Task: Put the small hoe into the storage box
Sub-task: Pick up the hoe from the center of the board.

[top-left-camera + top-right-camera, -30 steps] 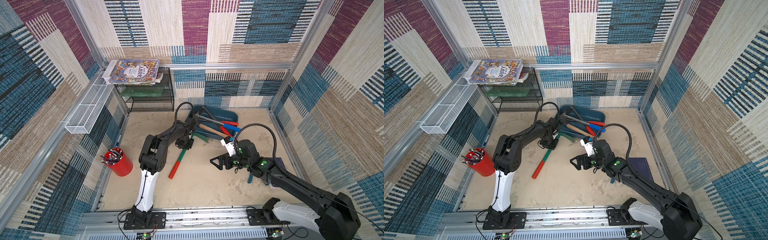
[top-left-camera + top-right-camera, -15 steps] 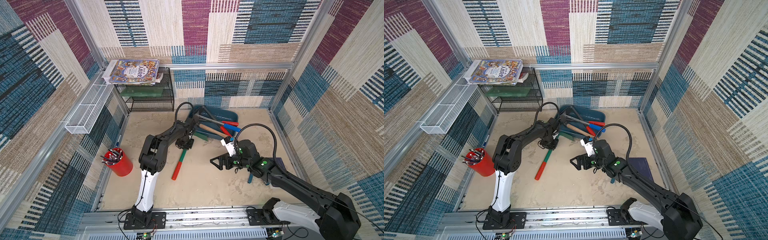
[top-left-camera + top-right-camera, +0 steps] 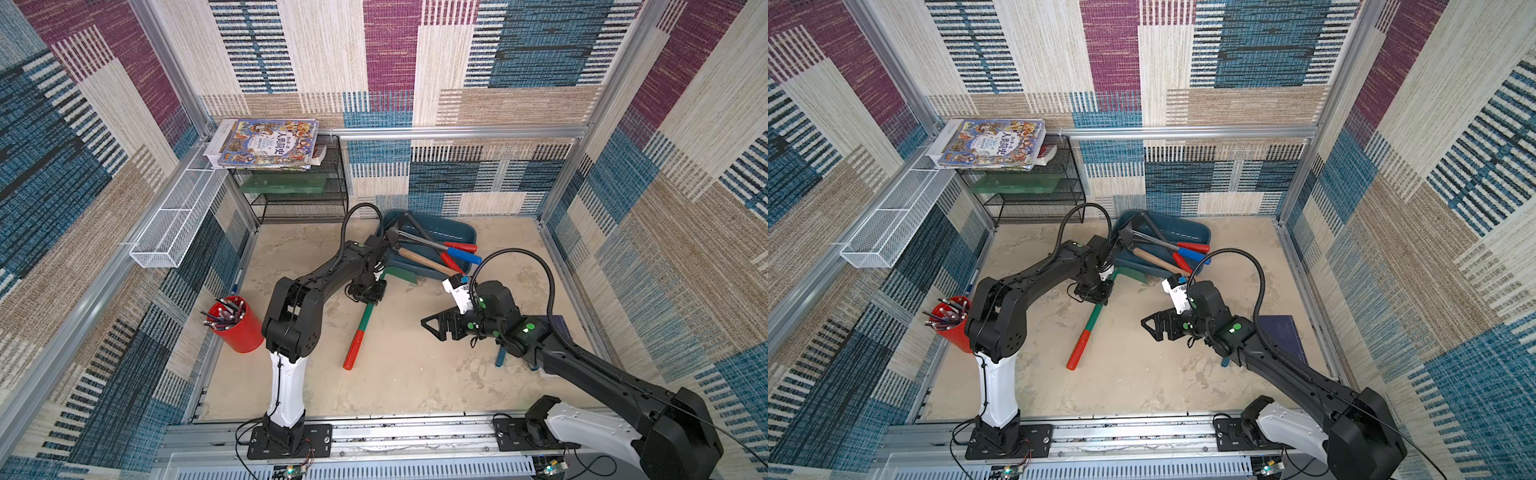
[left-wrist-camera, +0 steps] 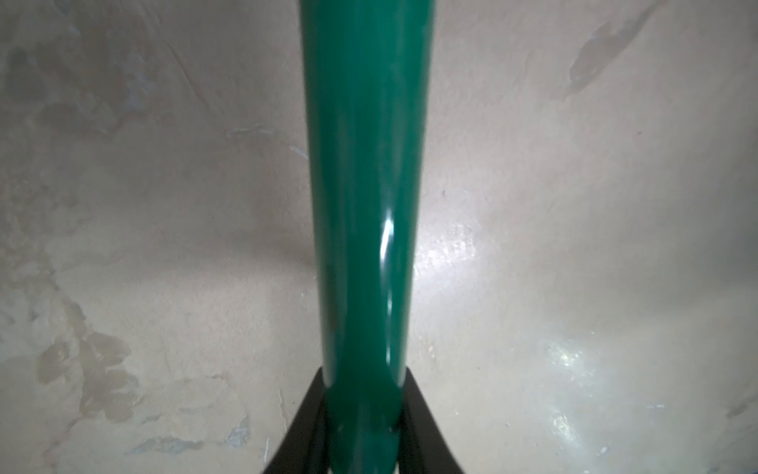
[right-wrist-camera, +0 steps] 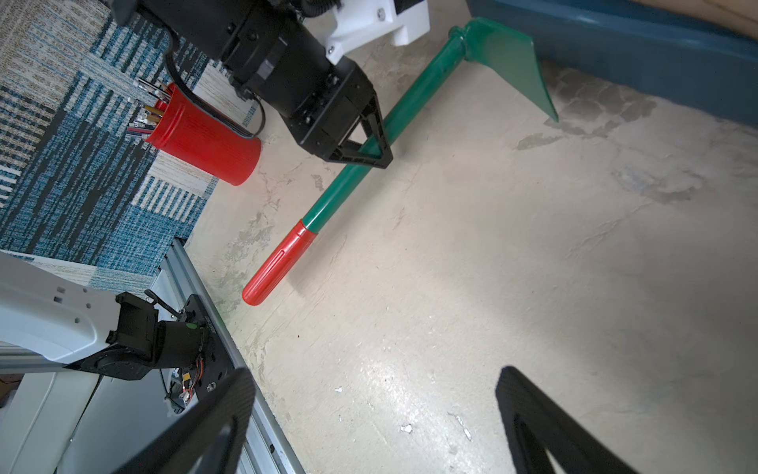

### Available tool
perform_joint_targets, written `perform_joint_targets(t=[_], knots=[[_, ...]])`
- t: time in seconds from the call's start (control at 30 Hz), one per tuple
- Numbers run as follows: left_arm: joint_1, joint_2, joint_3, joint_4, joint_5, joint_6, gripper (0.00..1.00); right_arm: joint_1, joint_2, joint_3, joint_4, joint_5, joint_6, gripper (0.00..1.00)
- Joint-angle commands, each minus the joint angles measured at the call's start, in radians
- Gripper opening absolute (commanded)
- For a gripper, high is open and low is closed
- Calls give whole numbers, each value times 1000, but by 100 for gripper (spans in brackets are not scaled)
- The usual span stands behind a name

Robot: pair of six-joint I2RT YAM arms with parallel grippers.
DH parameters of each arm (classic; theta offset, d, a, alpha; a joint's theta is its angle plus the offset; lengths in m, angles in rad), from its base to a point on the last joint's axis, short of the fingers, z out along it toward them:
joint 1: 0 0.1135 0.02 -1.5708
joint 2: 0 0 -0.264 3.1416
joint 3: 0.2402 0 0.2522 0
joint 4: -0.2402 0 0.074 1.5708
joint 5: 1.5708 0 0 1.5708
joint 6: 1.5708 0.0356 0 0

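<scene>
Clamping the small hoe (image 3: 360, 330) with our left gripper (image 3: 368, 297), about midway along its green shaft, we judge for a short lift | hoe outside storage box (image 3: 467, 230), at its 7 o'clock | right gripper (image 3: 432, 326) wide, empty.

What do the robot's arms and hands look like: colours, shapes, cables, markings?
The left arm and right arm are black with white base links, green joint dots and looping black cables. The left hand and right hand have black triangular openwork fingers.
</scene>
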Motion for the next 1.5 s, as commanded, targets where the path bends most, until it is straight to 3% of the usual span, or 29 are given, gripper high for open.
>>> perform_joint_targets(t=[0.0, 0.37, 0.87, 1.47], knots=[[-1, -30, -4, 25, 68, -39, 0, 0, -8, -1, 18, 9, 7, 96], [-7, -88, -17, 79, 167, -176, 0, -10, -38, 4, -4, 35, 13, 96], [-21, -141, -58, 330, 272, -426, 0, -74, -108, 17, -39, 43, 15, 96], [-44, -158, -133, 708, 269, -756, 0, -118, -182, 25, -61, 74, 39, 96]])
